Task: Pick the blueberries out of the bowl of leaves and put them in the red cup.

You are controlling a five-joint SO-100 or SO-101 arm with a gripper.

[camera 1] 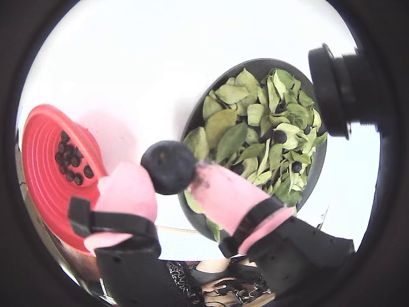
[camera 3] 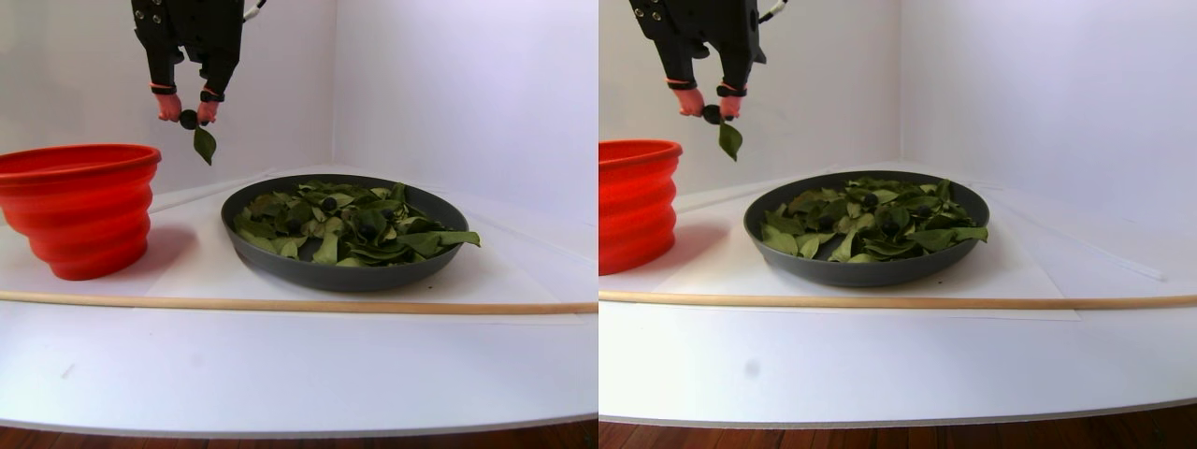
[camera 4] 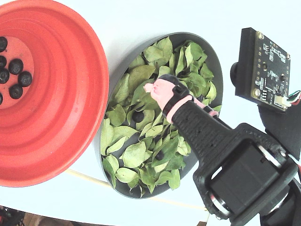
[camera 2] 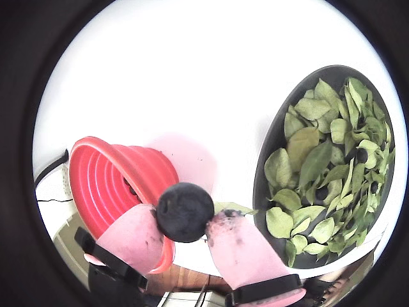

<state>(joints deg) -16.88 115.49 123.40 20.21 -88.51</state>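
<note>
My gripper (camera 1: 170,185) is shut on a dark blueberry (camera 1: 167,165), pinched between its pink fingertips (camera 2: 137,231). In the stereo pair view the gripper (camera 3: 188,118) hangs high above the table, over the gap between the red cup (camera 3: 79,206) and the grey bowl (camera 3: 337,276). A green leaf (camera 3: 204,145) dangles beneath the held berry (camera 2: 185,210). Several blueberries (camera 4: 16,66) lie on the cup's bottom (camera 1: 45,160). The bowl (camera 1: 255,64) is heaped with leaves (camera 1: 255,128), and a few berries (camera 1: 280,136) show among them.
A thin wooden rod (camera 3: 281,304) lies across the white table in front of cup and bowl. A camera module (camera 4: 263,66) sticks out beside the arm, over the bowl's right side. White walls close in the back and right.
</note>
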